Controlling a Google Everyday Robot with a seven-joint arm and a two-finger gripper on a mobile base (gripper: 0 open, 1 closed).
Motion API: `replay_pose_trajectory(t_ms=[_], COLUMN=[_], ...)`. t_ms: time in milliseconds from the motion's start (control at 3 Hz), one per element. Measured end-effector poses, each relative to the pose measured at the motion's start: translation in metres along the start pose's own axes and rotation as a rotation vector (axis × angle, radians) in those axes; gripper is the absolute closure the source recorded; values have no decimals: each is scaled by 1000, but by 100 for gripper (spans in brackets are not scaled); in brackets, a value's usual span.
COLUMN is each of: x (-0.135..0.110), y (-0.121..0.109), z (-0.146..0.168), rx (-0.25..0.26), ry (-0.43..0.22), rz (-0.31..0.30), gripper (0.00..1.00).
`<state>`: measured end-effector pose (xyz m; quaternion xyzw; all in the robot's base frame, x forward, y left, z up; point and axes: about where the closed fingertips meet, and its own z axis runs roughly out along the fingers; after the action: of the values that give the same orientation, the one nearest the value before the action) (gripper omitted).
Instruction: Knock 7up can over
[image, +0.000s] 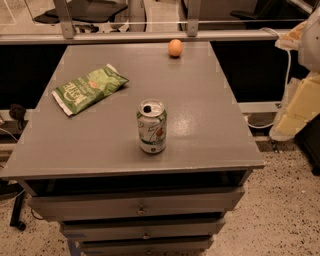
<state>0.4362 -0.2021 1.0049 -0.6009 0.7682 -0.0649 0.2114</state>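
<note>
The 7up can (151, 126) stands upright on the grey table (210, 125), near the front edge and a little right of the middle. Its body is white-silver and green with a red dot, and its silver top is open. My gripper (298, 111) shows as a cream-coloured part at the right edge of the camera view. It hangs beside the table's right side, well apart from the can and higher than its top.
A flat green crisp bag (88, 88) lies at the table's left. A small orange ball (175, 47) sits near the far edge. Drawers (140, 207) are below the tabletop. A rail and chairs stand behind the table, and there is speckled floor to the right.
</note>
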Motion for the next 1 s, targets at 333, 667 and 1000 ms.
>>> replay_pose_trajectory(t_ms=[333,667,1000], x=[-13,-41,-74], y=[6,15,28], z=[27,63,95], rx=[-30,-80,-142], ry=[-79,-207,-347], rz=[10,29,52], gripper=[0,0,0])
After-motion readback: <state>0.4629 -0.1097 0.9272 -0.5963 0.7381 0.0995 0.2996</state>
